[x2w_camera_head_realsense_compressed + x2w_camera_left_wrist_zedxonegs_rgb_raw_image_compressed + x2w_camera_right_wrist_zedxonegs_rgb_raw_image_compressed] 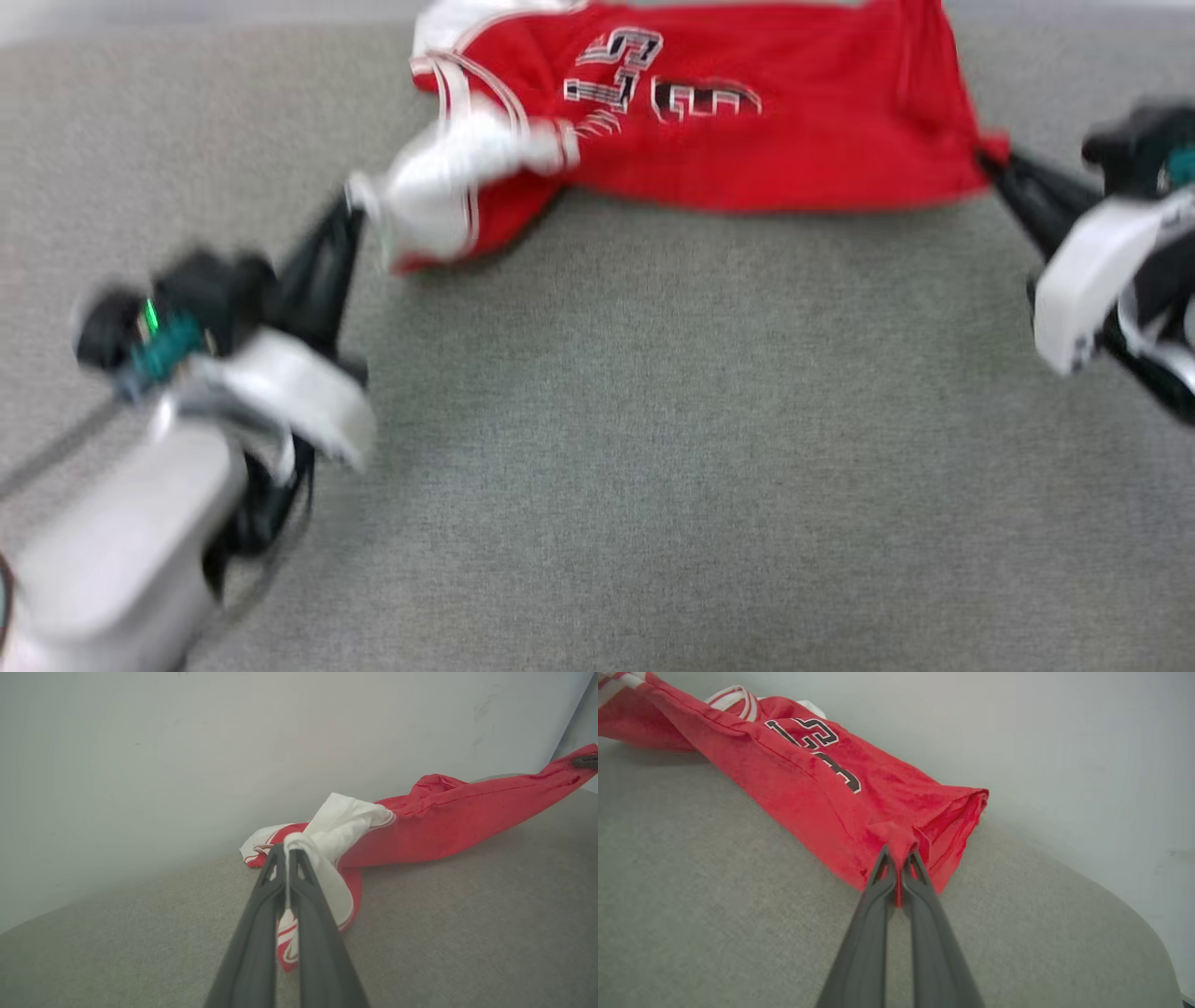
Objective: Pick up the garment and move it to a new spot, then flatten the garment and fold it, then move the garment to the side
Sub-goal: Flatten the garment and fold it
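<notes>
**Shirt (794, 131), red basketball-style with white short sleeves, stretched between two pincers**

In the head view the shirt stretches along the far side of the grey cloth-covered counter (653, 420), around 12 o'clock, front up. Its black, white-outlined lettering (653, 84) is creased and partly folded under. The picture is blurred, most of all around the arms.

The left pincer (353, 201) sits at about 10 o'clock. Its dark fingers are pressed together on the edge of a white sleeve (439, 187), which is bunched and pulled out toward 8 o'clock. In the left wrist view that pincer (287, 851) grips a thin fold of white cloth (336, 821), with red-and-white striped trim hanging below the fingers. The red body of the shirt (444, 830) runs off toward 2 o'clock, in front of a pale wall (187, 742).

The right pincer (990, 161) is at about 2 o'clock in the head view, closed on the red corner of the hem. In the right wrist view its fingers (899, 856) pinch a small tuck of red cloth. There the shirt's near edge is held up off the counter and stretches away toward 10 o'clock, where the striped collar shows.
</notes>
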{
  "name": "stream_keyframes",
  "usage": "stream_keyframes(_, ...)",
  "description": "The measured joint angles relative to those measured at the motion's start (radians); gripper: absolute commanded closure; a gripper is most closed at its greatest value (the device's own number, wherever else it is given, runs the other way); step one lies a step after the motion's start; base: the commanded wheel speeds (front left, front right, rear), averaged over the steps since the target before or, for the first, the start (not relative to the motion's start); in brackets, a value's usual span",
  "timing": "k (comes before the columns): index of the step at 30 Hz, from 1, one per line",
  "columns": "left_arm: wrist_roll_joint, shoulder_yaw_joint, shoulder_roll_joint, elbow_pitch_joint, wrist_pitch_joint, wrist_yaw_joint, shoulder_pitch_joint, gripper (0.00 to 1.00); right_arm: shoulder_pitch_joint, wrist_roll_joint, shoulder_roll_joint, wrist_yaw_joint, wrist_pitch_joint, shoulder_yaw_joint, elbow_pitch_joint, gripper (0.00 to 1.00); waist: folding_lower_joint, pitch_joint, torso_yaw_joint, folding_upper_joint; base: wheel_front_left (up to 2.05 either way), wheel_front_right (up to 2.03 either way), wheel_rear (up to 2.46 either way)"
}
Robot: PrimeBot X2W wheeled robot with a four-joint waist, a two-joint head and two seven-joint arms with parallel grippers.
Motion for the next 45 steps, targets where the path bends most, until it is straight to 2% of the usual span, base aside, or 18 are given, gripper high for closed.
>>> stream_keyframes(5, -0.047, -0.032, 0.045, -0.103, 0.008, 0.063, 0.204, 1.0, 0.198, 0.026, -0.059, 0.0, 0.02, -0.041, -0.07, 1.0, -0.0001, -0.071, 0.001, 0.0, 0.0, 0.0, 0.0)
stream_keyframes(7, -0.061, -0.055, 0.065, -0.124, 0.017, 0.075, 0.274, 1.0, 0.283, 0.033, -0.072, 0.0, 0.029, -0.05, -0.099, 1.0, -0.0001, -0.097, 0.002, 0.0, 0.0, 0.0, 0.0)
stream_keyframes(12, -0.105, -0.096, 0.073, -0.164, 0.018, 0.101, 0.421, 1.0, 0.467, 0.035, -0.089, 0.0, 0.053, -0.122, -0.166, 1.0, -0.0001, -0.152, 0.0, 0.0, 0.0, 0.0, 0.0)
stream_keyframes(16, -0.145, -0.119, 0.077, -0.179, 0.013, 0.123, 0.533, 1.0, 0.602, 0.019, -0.092, 0.0, 0.075, -0.193, -0.217, 1.0, -0.0001, -0.192, -0.002, 0.0, 0.0, 0.0, 0.0)
stream_keyframes(20, -0.185, -0.142, 0.077, -0.184, 0.007, 0.127, 0.621, 1.0, 0.747, 0.001, -0.094, 0.0, 0.107, -0.271, -0.267, 1.0, -0.0001, -0.23, 0.005, 0.0, 0.0, 0.0, 0.0)
stream_keyframes(26, -0.225, -0.164, 0.087, -0.198, 0.004, 0.147, 0.732, 1.0, 0.949, -0.029, -0.064, 0.0, 0.157, -0.392, -0.335, 1.0, -0.0002, -0.28, 0.015, 0.0, 0.0, 0.0, 0.0)
stream_keyframes(30, -0.225, -0.188, 0.087, -0.199, 0.009, 0.15, 0.756, 1.0, 1.045, -0.054, -0.042, 0.0, 0.194, -0.459, -0.384, 1.0, -0.0002, -0.286, 0.024, 0.0, 0.0, 0.0, 0.0)
stream_keyframes(34, -0.218, -0.182, 0.075, -0.189, 0.008, 0.146, 0.741, 1.0, 1.071, -0.078, -0.012, 0.0, 0.228, -0.509, -0.424, 1.0, -0.0001, -0.282, 0.023, 0.0, 0.0, 0.0, 0.0)
stream_keyframes(45, -0.106, -0.146, 0.076, -0.117, 0.018, 0.088, 0.498, 1.0, 1.012, -0.108, 0.048, 0.0, 0.253, -0.592, -0.485, 1.0, 0.0, -0.254, 0.007, 0.0, 0.0, 0.0, 0.0)
